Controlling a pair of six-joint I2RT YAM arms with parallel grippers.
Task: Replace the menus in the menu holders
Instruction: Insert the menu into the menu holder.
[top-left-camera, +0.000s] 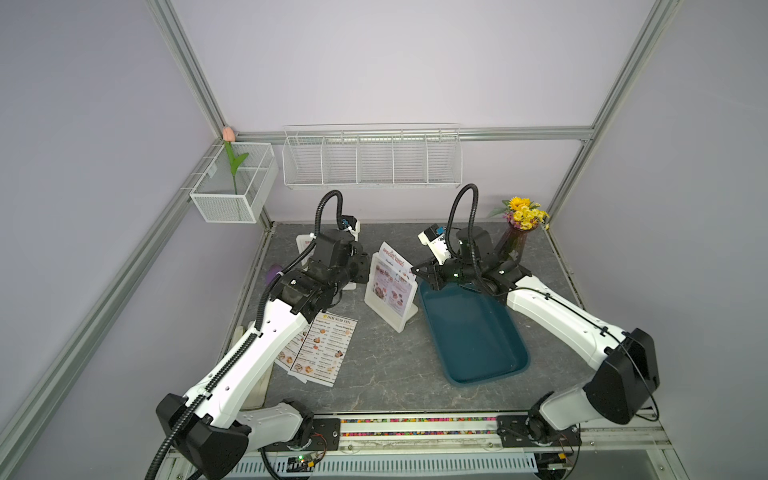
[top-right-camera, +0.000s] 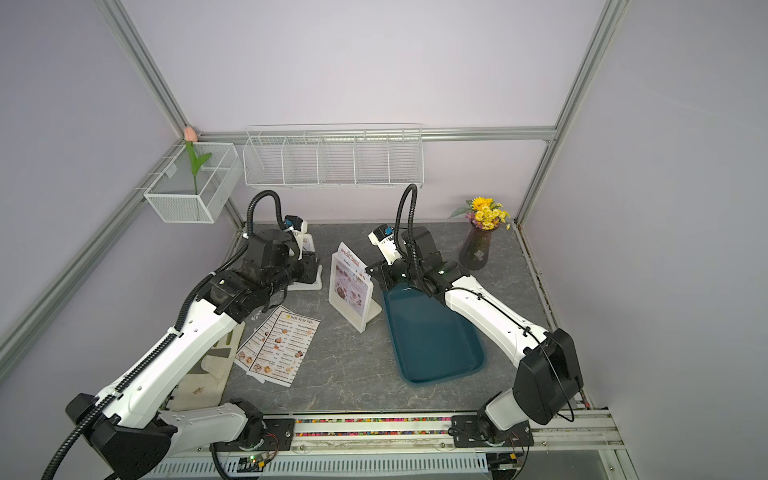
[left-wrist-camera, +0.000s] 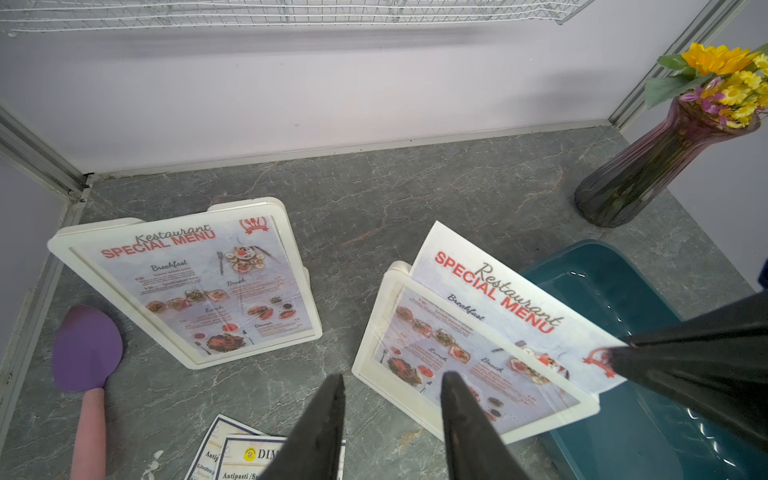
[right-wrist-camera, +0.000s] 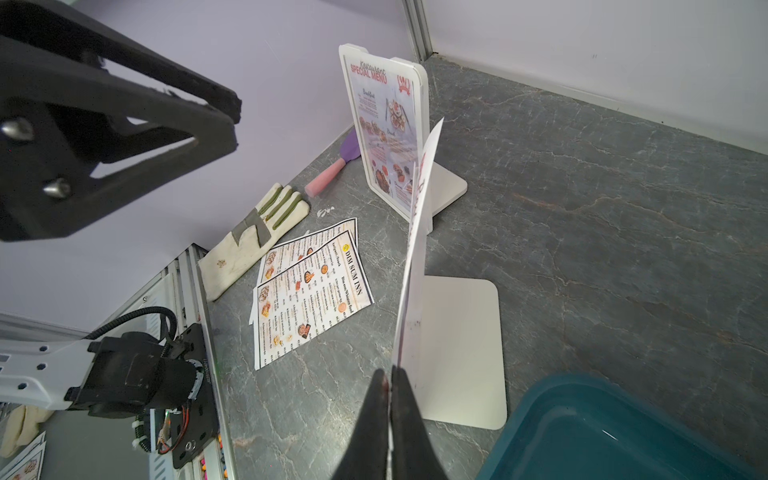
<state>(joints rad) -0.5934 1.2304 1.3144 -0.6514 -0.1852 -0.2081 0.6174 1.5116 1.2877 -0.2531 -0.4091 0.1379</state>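
A white menu holder (top-left-camera: 376, 305) (left-wrist-camera: 374, 320) stands mid-table. A SPECIAL MENU sheet (top-left-camera: 395, 257) (left-wrist-camera: 490, 282) sticks up out of its top, skewed. My right gripper (right-wrist-camera: 390, 374) (top-left-camera: 415, 272) is shut on that sheet's upper corner, above the tray's far end. My left gripper (left-wrist-camera: 392, 380) is open and empty, just left of this holder's upper part. A second menu holder (left-wrist-camera: 257, 351) at the back left holds another SPECIAL MENU sheet (left-wrist-camera: 199, 286) fully inside; in both top views my left arm mostly hides it. Two DIM SUM INN menus (top-left-camera: 324, 353) (right-wrist-camera: 307, 286) lie flat and overlapping near the left arm.
A teal tray (top-left-camera: 473, 336) lies right of the centre holder, under the right arm. A purple glass vase of flowers (top-left-camera: 515, 241) stands at the back right corner. A purple spatula (left-wrist-camera: 87, 345) and a white glove (right-wrist-camera: 253, 245) lie along the left edge. Wire baskets (top-left-camera: 370, 158) hang on the back wall.
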